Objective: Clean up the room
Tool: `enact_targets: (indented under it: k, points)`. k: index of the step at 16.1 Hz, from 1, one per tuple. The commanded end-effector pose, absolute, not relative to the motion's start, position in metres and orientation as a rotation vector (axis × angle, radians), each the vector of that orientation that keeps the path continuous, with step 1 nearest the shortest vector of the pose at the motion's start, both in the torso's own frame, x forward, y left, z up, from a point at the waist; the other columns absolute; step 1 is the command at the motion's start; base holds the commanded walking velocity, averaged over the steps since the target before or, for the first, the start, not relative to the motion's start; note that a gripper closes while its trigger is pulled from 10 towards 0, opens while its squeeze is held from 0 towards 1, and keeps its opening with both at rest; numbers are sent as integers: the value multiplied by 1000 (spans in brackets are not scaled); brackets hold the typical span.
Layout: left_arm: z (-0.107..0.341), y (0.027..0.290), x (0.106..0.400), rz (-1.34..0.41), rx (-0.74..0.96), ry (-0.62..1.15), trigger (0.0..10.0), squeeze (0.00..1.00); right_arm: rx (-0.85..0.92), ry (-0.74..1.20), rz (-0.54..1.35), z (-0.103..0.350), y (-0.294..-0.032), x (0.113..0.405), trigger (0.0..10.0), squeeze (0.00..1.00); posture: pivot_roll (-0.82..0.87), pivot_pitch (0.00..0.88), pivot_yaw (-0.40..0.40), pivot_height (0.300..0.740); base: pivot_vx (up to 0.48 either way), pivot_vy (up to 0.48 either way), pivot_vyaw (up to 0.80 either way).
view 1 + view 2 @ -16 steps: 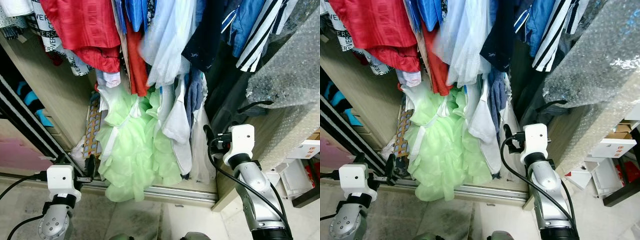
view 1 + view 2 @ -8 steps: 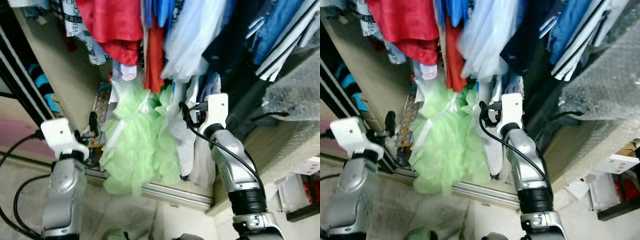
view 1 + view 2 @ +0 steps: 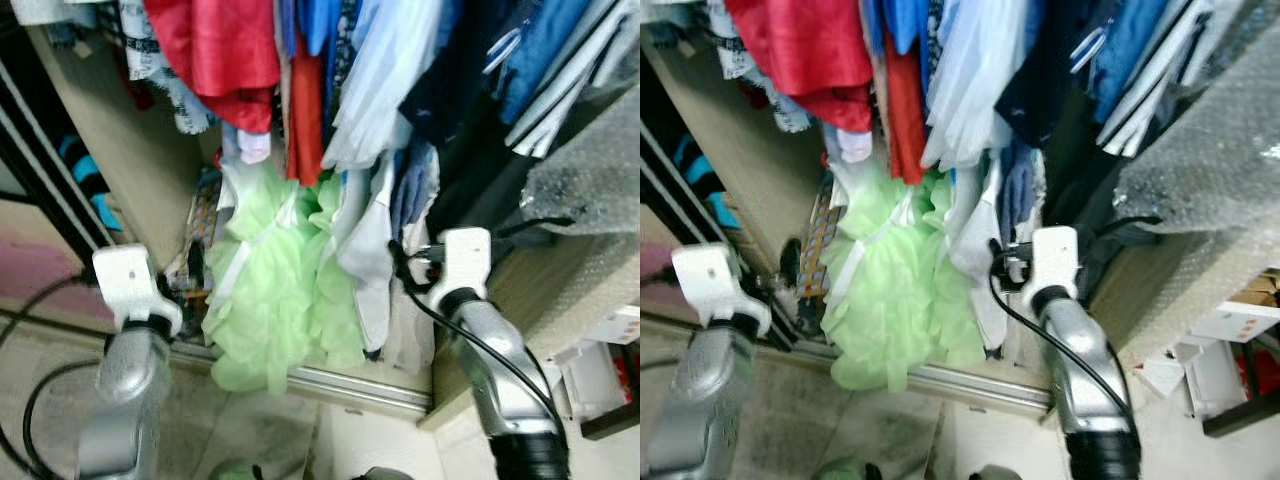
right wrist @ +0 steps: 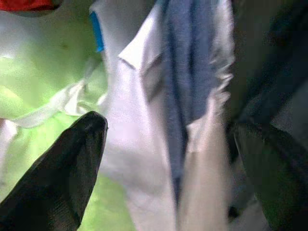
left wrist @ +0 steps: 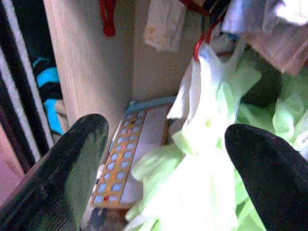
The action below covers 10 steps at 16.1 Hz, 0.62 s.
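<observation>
An open wardrobe holds hanging clothes: a red garment (image 3: 225, 55), pale blue and dark tops, a white shirt (image 3: 365, 250) and a light green frilly dress (image 3: 275, 290) that reaches the wardrobe floor. My left gripper (image 5: 166, 130) is open and points at the green dress (image 5: 202, 163) and the wardrobe's lower left corner. My left arm (image 3: 125, 290) is raised beside the dress. My right gripper (image 4: 168, 125) is open, with the white shirt (image 4: 139, 144) and a blue cloth (image 4: 185, 82) just ahead of its fingers. My right arm (image 3: 465, 265) is at the shirt's right side.
A wooden side panel (image 3: 120, 170) bounds the wardrobe on the left, and a metal sliding track (image 3: 350, 385) runs along its foot. A patterned board (image 5: 122, 159) leans in the corner. A bubble-wrapped bulk (image 3: 590, 170) and boxes (image 3: 620, 325) stand at the right.
The left arm rose a little. In the last half second the right arm dropped back a little to the right. The camera shifted too.
</observation>
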<state>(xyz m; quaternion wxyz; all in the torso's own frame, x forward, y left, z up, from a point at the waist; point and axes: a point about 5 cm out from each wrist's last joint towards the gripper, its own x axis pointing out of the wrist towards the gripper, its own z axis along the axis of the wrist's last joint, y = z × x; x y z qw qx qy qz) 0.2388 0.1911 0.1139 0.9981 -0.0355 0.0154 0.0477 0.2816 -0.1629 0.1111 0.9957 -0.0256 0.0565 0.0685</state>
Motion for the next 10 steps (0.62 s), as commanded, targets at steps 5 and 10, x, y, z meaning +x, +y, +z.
enact_targets:
  k: [5,10]
  points:
    - [120,180,214,-34,66,30,10000,0,-33,11,63,118,-194,256,10000,0,-11,0,-29,740,0,0,0]
    - [116,153,233,-153,134,1,10000,0,-113,-29,91,120,-178,259,10000,0,-61,0,-24,740,0,0,0]
